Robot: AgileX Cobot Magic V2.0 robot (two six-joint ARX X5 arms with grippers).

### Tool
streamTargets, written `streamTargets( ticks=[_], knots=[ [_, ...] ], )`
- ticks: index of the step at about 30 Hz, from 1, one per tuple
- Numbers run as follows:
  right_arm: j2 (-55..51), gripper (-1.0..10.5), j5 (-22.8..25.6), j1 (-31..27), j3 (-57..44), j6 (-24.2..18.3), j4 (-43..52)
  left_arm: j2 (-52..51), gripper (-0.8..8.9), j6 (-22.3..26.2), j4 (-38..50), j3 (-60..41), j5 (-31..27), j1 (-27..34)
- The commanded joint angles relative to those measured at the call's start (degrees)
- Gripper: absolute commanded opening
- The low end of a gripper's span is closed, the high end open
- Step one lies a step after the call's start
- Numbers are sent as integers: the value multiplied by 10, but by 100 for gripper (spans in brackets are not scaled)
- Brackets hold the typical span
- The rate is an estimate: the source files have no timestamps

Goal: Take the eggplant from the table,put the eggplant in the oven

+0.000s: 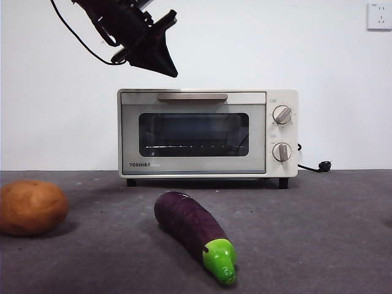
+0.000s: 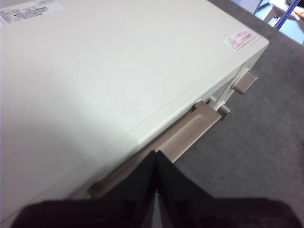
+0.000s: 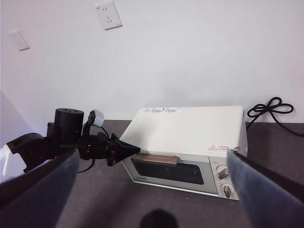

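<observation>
The dark purple eggplant [image 1: 190,223] lies on the grey table [image 1: 318,233] in front of the oven, its green cap toward the camera. The cream Toshiba oven [image 1: 202,131] stands behind it with its glass door closed. My left gripper [image 1: 171,70] hovers shut and holding nothing above the oven's top left, its tips [image 2: 156,154] just over the beige handle bar [image 2: 190,135]. My right gripper [image 3: 153,153] is open, high up and well back from the oven [image 3: 190,128], and it sees the left gripper [image 3: 135,150] beside the handle. Neither wrist view shows the eggplant.
A round brown potato [image 1: 32,207] sits on the table at the left. The oven's black power cord [image 1: 315,166] lies behind its right side. A wall socket [image 1: 380,13] is at the top right.
</observation>
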Motion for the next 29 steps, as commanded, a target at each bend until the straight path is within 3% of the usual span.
streamTargets(
  ticks=[1, 29],
  knots=[
    [-1, 598, -2, 1, 2, 5, -2, 13, -6, 24, 3, 1, -2, -6],
    [-1, 594, -33, 1, 2, 4, -40, 33, -6, 60, 13, 1, -52, -10]
  ],
)
